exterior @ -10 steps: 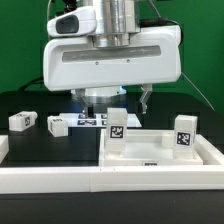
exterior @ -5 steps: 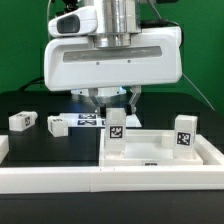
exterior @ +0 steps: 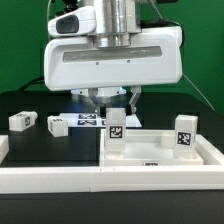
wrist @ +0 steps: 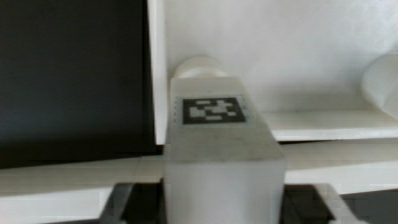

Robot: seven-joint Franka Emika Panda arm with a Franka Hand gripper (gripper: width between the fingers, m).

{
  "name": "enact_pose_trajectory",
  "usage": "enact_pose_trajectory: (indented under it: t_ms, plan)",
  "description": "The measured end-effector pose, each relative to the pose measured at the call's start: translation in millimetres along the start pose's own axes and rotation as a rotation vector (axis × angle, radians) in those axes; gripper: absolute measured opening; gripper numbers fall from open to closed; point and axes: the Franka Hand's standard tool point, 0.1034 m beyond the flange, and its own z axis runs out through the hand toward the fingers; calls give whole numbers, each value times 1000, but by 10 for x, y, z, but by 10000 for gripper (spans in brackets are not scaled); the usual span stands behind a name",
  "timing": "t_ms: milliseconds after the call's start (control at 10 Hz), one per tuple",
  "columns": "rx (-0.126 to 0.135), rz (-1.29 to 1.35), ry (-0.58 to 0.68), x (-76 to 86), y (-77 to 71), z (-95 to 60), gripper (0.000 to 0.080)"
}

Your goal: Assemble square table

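The square table's white top [exterior: 205, 150] lies flat at the exterior view's right, rim up. Two white tagged legs stand upright on it: one [exterior: 117, 126] near its left corner, another [exterior: 185, 133] further right. My gripper [exterior: 117, 106] hangs straight above the left one, its dark fingers [exterior: 134, 98] pressed against the leg's upper sides, shut on it. In the wrist view that leg [wrist: 217, 130] fills the middle, tag facing the camera, with my gripper [wrist: 219, 205] clamping it and a finger [wrist: 139, 200] on each flank. Two more legs [exterior: 22, 121] [exterior: 57, 124] lie loose at the left.
The marker board [exterior: 90, 121] lies on the black surface behind the gripped leg. A long white rail [exterior: 50, 180] runs along the front edge. The arm's broad white head [exterior: 110, 55] hides the back of the scene.
The fingers have closed in from wide apart onto the left upright leg. Since half a second ago nothing has moved.
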Motion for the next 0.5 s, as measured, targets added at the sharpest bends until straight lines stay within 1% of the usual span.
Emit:
enact_pose_trajectory:
  t_ms: [300, 500]
  plan:
    - [8, 299, -2, -29, -37, 6, 288]
    - [9, 519, -5, -45, -110, 16, 288]
